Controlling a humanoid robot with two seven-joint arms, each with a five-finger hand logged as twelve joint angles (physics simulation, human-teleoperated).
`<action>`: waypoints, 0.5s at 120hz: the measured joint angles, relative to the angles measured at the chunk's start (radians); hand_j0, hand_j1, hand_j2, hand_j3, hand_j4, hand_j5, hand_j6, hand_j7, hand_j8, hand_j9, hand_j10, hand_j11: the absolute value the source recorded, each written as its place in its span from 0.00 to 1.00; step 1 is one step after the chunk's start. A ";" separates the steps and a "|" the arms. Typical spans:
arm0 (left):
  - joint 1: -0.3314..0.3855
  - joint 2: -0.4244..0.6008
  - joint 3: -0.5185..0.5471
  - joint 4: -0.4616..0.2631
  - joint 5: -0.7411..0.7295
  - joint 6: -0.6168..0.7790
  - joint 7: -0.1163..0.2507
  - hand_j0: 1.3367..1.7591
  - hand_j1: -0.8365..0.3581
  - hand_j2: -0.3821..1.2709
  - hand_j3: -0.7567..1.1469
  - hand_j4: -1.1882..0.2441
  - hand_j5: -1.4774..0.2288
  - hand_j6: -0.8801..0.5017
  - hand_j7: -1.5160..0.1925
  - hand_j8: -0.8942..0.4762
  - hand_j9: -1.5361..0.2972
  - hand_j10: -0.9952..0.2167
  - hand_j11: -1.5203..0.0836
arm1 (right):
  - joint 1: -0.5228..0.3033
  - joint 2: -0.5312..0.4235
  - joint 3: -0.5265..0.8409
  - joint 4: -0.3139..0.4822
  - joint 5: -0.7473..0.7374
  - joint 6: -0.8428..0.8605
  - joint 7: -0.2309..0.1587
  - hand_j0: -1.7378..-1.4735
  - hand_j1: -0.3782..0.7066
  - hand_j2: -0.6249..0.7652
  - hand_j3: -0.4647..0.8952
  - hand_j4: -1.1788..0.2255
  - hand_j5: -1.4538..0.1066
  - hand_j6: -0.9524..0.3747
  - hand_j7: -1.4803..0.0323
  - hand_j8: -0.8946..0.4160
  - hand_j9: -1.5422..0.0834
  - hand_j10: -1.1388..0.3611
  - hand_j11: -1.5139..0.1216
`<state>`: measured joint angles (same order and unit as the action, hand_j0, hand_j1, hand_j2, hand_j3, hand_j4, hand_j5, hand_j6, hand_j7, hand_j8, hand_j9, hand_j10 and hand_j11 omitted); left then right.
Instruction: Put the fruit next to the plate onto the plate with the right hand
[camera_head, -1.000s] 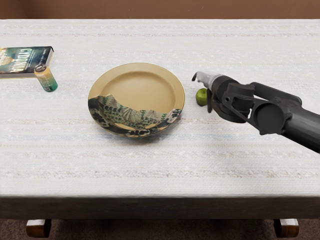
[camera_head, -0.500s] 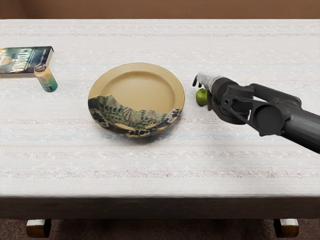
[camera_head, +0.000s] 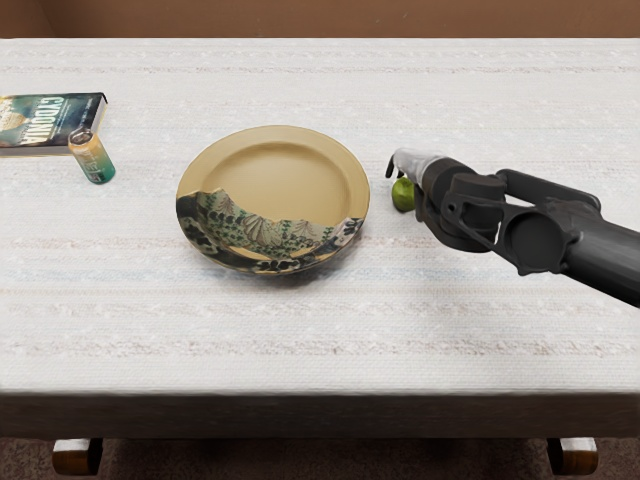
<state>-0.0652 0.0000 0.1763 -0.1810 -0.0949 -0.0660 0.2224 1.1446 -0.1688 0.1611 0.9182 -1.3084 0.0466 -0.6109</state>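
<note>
Green and small, the round lime-like fruit (camera_head: 401, 194) lies on the pale woven tabletop (camera_head: 320, 300) just beside the right rim of the round ochre plate with the painted mountain band (camera_head: 282, 170). It is not on the plate. Your pale grey right hand (camera_head: 410, 163), at the end of the dark arm, sits over the side of the fruit away from the plate and hides part of it. You cannot tell from this view whether its fingers are clamped on the fruit or loose, so treat the grasp as unconfirmed.

The likeliest failure is a roll. If you press on the round fruit off-centre, it may squirt out, either against the plate's rim or away from the plate across the tabletop. If you lift on a partial hold, it may drop short of the plate.

The raised rim is the next hazard. Carry the fruit too low and the hand or fruit could strike the rim and shove the plate. The plate looks shallow, so if you let go from too high or near the far side, the fruit could roll out over the rim. The bulky wrist also blocks your sight of the contact.
</note>
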 joint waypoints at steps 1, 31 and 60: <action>0.000 0.000 0.000 0.000 0.000 0.000 0.000 0.76 0.99 0.23 0.40 0.83 0.87 0.64 0.89 0.65 0.84 0.82 0.95 | 0.000 0.000 0.000 0.000 0.000 -0.001 0.000 0.30 0.41 0.40 0.34 0.59 0.64 0.45 0.68 0.41 0.67 0.52 0.65; 0.000 0.000 0.000 0.000 0.000 0.000 0.000 0.76 0.99 0.23 0.40 0.83 0.87 0.64 0.89 0.65 0.84 0.82 0.95 | -0.006 0.000 -0.016 -0.002 -0.002 -0.023 0.000 0.30 0.42 0.40 0.34 0.59 0.64 0.45 0.67 0.41 0.67 0.52 0.64; 0.000 0.000 0.000 0.000 0.000 0.000 0.000 0.76 0.99 0.23 0.40 0.83 0.87 0.64 0.89 0.65 0.84 0.82 0.95 | -0.008 0.000 -0.022 -0.002 -0.006 -0.032 0.000 0.30 0.49 0.39 0.34 0.54 0.59 0.43 0.62 0.36 0.62 0.48 0.60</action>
<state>-0.0652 0.0000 0.1762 -0.1810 -0.0950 -0.0660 0.2224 1.1368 -0.1687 0.1388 0.9158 -1.3144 0.0145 -0.6109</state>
